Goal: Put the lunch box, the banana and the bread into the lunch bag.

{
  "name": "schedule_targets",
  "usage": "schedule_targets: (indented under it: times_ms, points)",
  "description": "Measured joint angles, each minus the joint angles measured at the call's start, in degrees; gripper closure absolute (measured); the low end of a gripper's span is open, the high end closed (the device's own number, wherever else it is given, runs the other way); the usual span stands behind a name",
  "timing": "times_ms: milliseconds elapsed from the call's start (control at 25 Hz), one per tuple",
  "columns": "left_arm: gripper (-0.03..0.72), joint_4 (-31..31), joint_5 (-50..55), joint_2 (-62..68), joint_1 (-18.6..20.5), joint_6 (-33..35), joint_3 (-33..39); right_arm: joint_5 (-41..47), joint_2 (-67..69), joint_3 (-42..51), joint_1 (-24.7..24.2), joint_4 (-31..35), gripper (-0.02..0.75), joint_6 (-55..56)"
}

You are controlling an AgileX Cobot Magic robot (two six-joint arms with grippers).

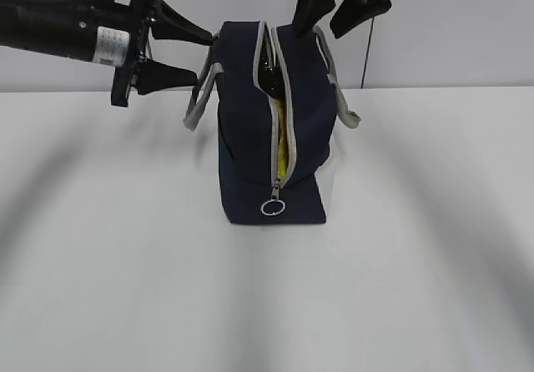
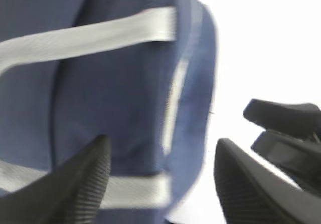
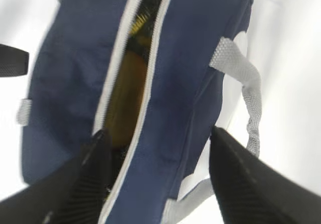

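Exterior view: lunch bag (image 1: 250, 138) upright mid-table (image 1: 100, 289), zipper undone along the top and most of the way down the near end, ring pull (image 1: 272, 208) hanging low. Yellow showing through the gap at the front — probably the banana (image 1: 283, 134) — and something golden-brown deeper inside, seen from the right wrist view, likely the bread (image 3: 125, 91); lunch box not identifiable anywhere, presumably already down inside, though not confirmable. Left gripper (image 1: 179, 55) beside the bag's upper left edge near the grey handle (image 1: 198, 105), jaws spread, nothing between them. Right gripper (image 1: 334, 9) at the bag's upper right edge, fingers apart as well, empty — right wrist view confirms the two fingers straddling the bag's right side panel without pinching fabric. Risks from here, as a judgement: with neither side held, opening free to sag narrower; a finger catching a strap loop on withdrawal, tipping or dragging the tall narrow bag; banana sitting close to the gaping front seam, liable to slip out if the bag is jolted. Left wrist view blurred, so exact clearance from the handle unclear.
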Motion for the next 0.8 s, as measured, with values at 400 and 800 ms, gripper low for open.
schedule_targets:
  times_ms: [400, 800]
  points:
    - [0.239, 27.50, 9.76, -11.23, 1.64, -7.02, -8.56, 0.19, -11.95, 6.66, 7.10, -4.86, 0.260, 0.00]
    - [0.279, 44.61, 11.14, -19.25, -4.77, -13.65, -8.67, 0.32, -24.83, 21.82, 13.68, -10.68, 0.260, -2.00]
